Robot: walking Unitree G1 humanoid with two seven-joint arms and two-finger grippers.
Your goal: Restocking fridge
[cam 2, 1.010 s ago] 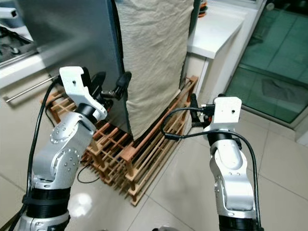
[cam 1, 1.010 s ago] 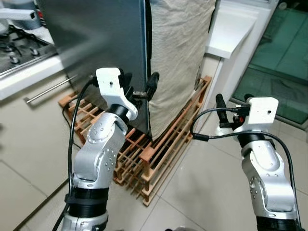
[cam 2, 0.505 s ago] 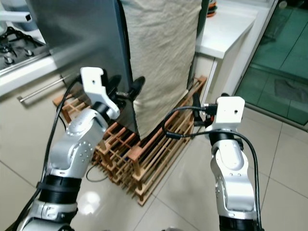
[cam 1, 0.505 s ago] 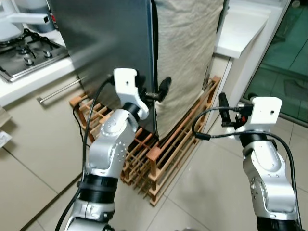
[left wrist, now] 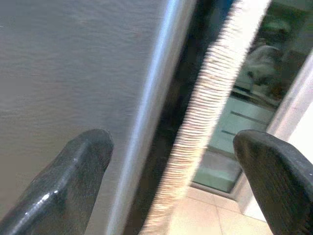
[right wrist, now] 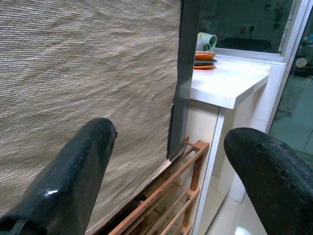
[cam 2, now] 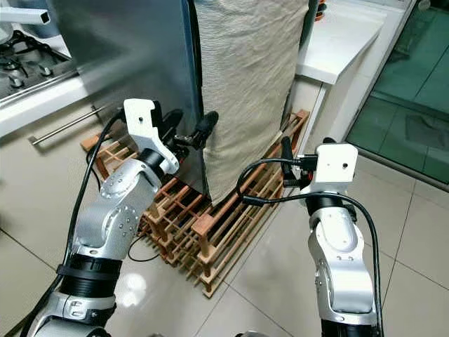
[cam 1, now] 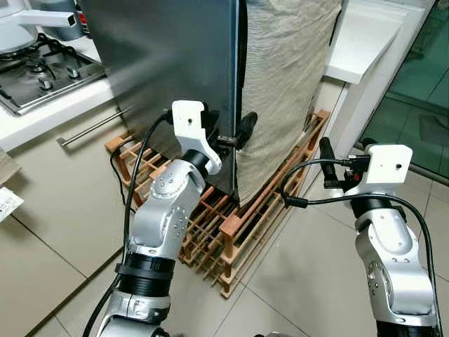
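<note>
Two grippers: both are being held raised in front of the fridge, fingers spread on each.
Right gripper [cam 1: 342, 163]: is being held out over the tiled floor [cam 1: 309, 274], to the right of the wooden rack, fingers released with nothing between them; it is being kept apart from the cloth and the counter.
Left gripper [cam 1: 226, 133]: is being held at the front corner edge of the fridge, fingers apart; in the left wrist view one finger [left wrist: 63, 181] is being shown in front of the grey door face and the other [left wrist: 274, 171] out past the cloth edge, so the corner is being straddled; whether the fingers are touching the steel cannot be told.
Wooden rack [cam 1: 231, 225]: slatted, lying on the floor, being used as the base under the fridge and sticking out toward the robot.
Fridge [cam 1: 175, 63]: the task's thing, grey steel, door being seen shut, standing on the rack straight ahead between the two counters.
Cloth [cam 1: 287, 77]: beige woven, being hung down the fridge's right side almost to the rack.
Stove counter [cam 1: 42, 77]: on the left, gas hob [cam 1: 42, 63] being carried on top, a bar handle [cam 1: 91, 126] below.
White counter [cam 2: 344, 42]: far right behind the fridge, stacked plates and a cup [right wrist: 205, 51] being carried on it.
</note>
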